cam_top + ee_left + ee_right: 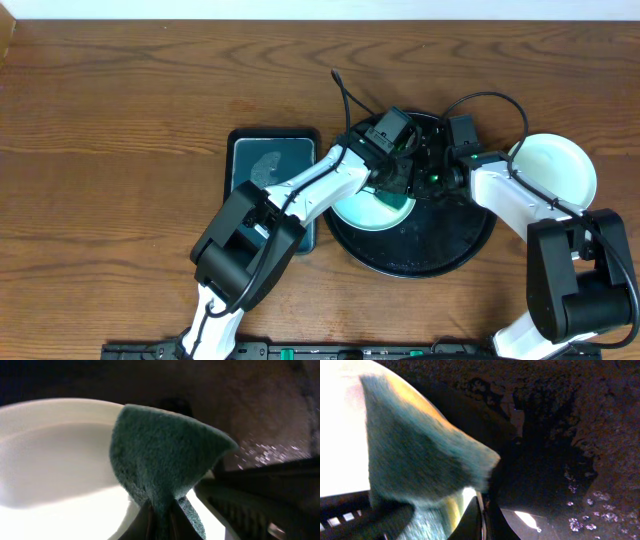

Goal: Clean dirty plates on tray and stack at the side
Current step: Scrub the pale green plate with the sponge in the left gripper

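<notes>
Nearest, both arms were rooted at the near edge of the table (100, 200) and leaned inward over the tray (440, 255). The left arm slanted right and far, the right arm slanted left, and the wrists almost met.

Left gripper (161, 522): jaws closed tight on the lower edge of the sponge (160, 455). The sponge stood up and curled over, soft and limp. Its rough green face hung over the rim of a plate (362, 212); contact not certain.

That plate sat on the left part of the tray. Judged light, stiff, glossy, probably slick when wet, and breakable if dropped. Best held by the rim, since the flat centre offers two fingers nothing to grip.

Right gripper (481, 517): jaws fully closed, low over the tray just right of the plate. Could not tell whether they nipped its rim or nothing.

Farther right, off the tray, a second plate (555, 170) lay on the table. Left of the tray was a small tray (270, 165) with a pale smear and no sponge on it.
</notes>
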Controlling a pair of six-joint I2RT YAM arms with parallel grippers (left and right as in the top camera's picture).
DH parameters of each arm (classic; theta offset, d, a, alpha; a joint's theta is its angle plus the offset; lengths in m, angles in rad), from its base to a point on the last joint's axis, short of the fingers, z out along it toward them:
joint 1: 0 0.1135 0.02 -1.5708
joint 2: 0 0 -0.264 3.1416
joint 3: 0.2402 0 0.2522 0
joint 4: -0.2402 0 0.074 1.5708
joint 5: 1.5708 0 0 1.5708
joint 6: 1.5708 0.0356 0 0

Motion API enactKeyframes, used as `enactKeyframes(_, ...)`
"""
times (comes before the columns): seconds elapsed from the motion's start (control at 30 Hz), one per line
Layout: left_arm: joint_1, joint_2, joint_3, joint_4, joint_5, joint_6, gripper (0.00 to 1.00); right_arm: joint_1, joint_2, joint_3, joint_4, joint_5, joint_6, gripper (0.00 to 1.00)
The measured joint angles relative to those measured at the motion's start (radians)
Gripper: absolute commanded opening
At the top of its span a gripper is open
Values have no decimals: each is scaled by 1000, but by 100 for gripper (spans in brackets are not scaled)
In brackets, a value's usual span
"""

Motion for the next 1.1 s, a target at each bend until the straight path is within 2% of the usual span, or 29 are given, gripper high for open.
enactKeyframes(0.2, 11, 0, 0, -34, -91, -4, 8, 0, 0, 0, 0, 0, 0, 1)
enactKeyframes(0.67, 126, -8, 26, -282, -112, -8, 8, 4, 0, 0, -1, -5, 0, 1)
enactKeyframes(0.77, 129, -8, 26, -289, -75, 2, 8, 4, 0, 0, -1, -5, 0, 1)
enactKeyframes(0.93, 132, -8, 26, -280, 69, 63, 8, 4, 0, 0, -2, -3, 0, 1)
enactKeyframes(1.1, 83, -7, 13, -229, 157, 98, 8, 4, 0, 0, -2, -2, 0, 1)
